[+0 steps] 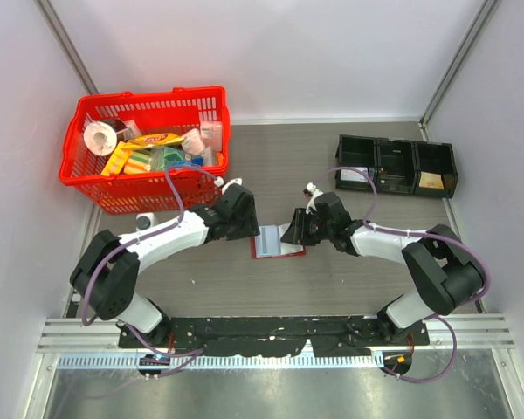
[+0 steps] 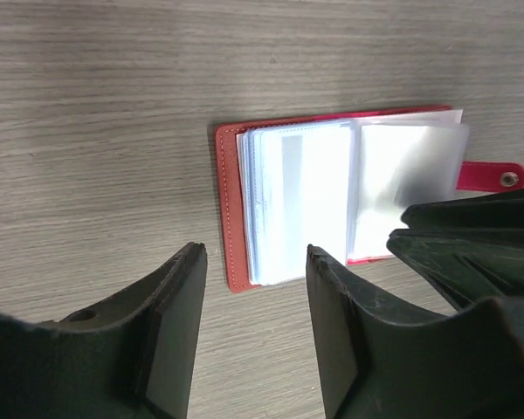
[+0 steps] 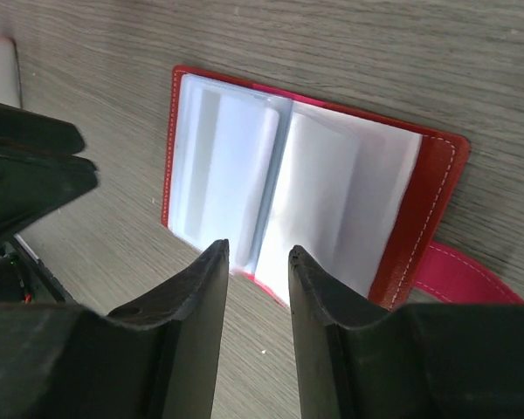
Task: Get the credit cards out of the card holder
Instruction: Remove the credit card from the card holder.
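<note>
The red card holder (image 1: 276,243) lies spread open on the table between my two grippers, its pale blue pockets facing up. It shows in the left wrist view (image 2: 231,209) and in the right wrist view (image 3: 432,201), with its snap tab (image 2: 492,175) on one side. Pale whitish cards (image 2: 297,196) sit in the pockets; the tan card is in the black tray. My left gripper (image 2: 255,253) is open and empty, just off the holder's left edge. My right gripper (image 3: 258,253) is open and empty, its fingertips at the holder's near edge by the fold.
A big red plastic basket (image 1: 79,148) with groceries stands at the back left. A black divided tray (image 1: 397,166) stands at the back right. The right gripper's black fingers (image 2: 472,236) reach into the left wrist view.
</note>
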